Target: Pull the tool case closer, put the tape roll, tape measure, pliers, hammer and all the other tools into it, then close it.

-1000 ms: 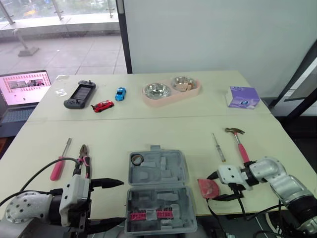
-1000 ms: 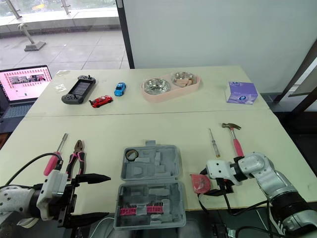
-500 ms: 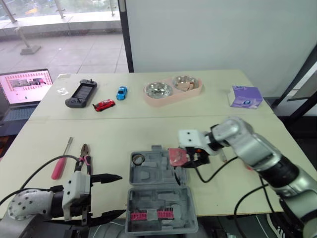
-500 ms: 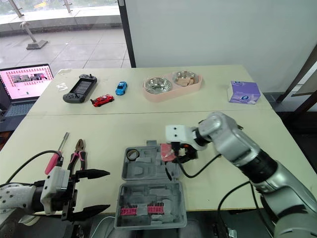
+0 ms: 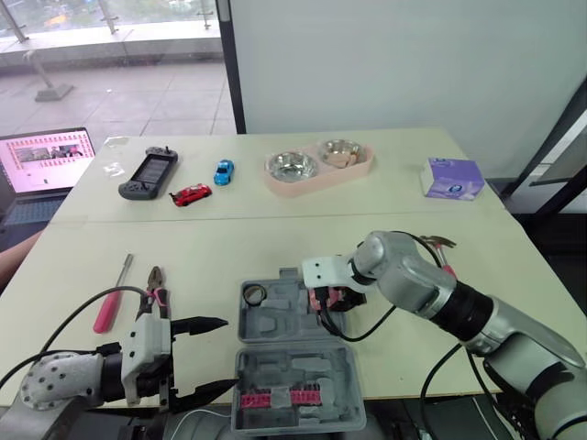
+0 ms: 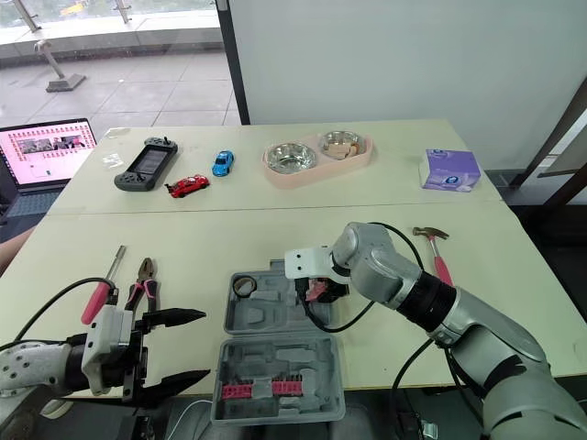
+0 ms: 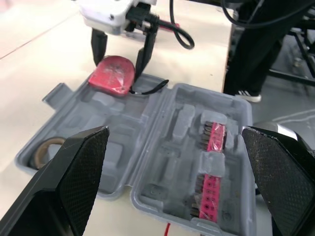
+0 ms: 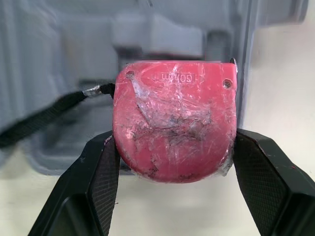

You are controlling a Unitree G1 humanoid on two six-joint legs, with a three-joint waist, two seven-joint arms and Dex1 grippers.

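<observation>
right wrist view: right hand (image 8: 174, 141) clamps one tape measure (image 8: 173, 115) over one tool case (image 8: 69, 54); left hand (image 5: 224, 355) gapes apart.

A pale table (image 5: 275, 243) filled the middle. At twelve o'clock rose a white wall (image 5: 394, 64), edged by a dark post (image 5: 229, 69); at eleven o'clock, daylight fell on a grey tiled floor (image 5: 138, 105) beyond glass.

left gripper (image 5: 227, 353): jaws spread wide, forearm low | right gripper (image 5: 330, 301): jaws clamped, arm extended forward
</observation>
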